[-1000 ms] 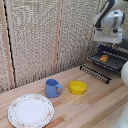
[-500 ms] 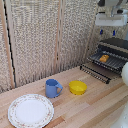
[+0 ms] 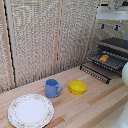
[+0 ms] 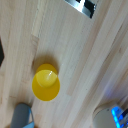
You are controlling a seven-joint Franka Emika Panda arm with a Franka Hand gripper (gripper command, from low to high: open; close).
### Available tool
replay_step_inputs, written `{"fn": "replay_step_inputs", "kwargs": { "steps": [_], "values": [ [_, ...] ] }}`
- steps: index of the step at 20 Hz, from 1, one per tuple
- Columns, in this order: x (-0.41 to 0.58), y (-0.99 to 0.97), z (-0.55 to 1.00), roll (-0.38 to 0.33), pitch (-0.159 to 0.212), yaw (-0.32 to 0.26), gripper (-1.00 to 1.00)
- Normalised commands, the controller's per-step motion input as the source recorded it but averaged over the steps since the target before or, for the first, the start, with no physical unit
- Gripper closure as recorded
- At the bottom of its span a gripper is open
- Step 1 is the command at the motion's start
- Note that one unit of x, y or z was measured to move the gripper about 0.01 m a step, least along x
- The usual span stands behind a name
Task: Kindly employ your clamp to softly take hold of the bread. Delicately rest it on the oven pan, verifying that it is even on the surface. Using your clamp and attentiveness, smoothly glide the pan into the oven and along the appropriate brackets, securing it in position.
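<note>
At the exterior view's right edge, the oven (image 3: pixel 114 52) stands on the wooden table (image 3: pixel 95 102) with its drop-down door (image 3: pixel 95 73) lowered flat toward the room. The oven pan (image 3: pixel 111 61), a dark tray of parallel wire bars, sits partly drawn out of the opening, and the bread (image 3: pixel 103 58), a small orange-brown piece, lies on it, toward the exterior view's left end of the bars. High above the oven, the clamp (image 3: pixel 109 26) hangs from the white arm at the frame's top, its two blue fingertips held well apart with nothing between them, clear of the pan and the bread.

Ahead of the lowered door, the tabletop runs bare to the near edge. A white rounded object (image 3: pixel 124 74) intrudes at the exterior view's right border beside the door; what it is cannot be told.

Further toward the exterior view's left, a yellow bowl (image 3: pixel 77 87) rests near the table's middle, nothing visible inside it. Just beside it stands a blue mug (image 3: pixel 52 88), its contents out of sight, and nearer the corner lies a patterned white plate (image 3: pixel 30 110), bare. A woven screen (image 3: pixel 45 35) backs the table. The wrist view looks straight down on the yellow bowl and a sliver of the mug; the rest is blurred.
</note>
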Motion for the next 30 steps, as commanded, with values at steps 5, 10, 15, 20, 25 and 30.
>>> {"fn": "replay_step_inputs", "kwargs": {
  "steps": [5,10,15,20,25,30],
  "values": [
    [-0.186,-0.02,0.05,-0.224,0.016,0.283,-1.0],
    [-0.248,0.0,0.03,-0.315,0.038,0.233,-1.0],
    [-0.135,0.11,0.01,-0.271,0.114,0.213,-1.0],
    [0.007,0.63,-0.17,-0.145,0.089,0.108,-1.0],
    [0.027,0.73,-0.25,-0.216,0.061,0.047,-1.0],
    [-0.035,0.33,-0.08,-0.324,0.099,0.115,-1.0]
  ]
}}
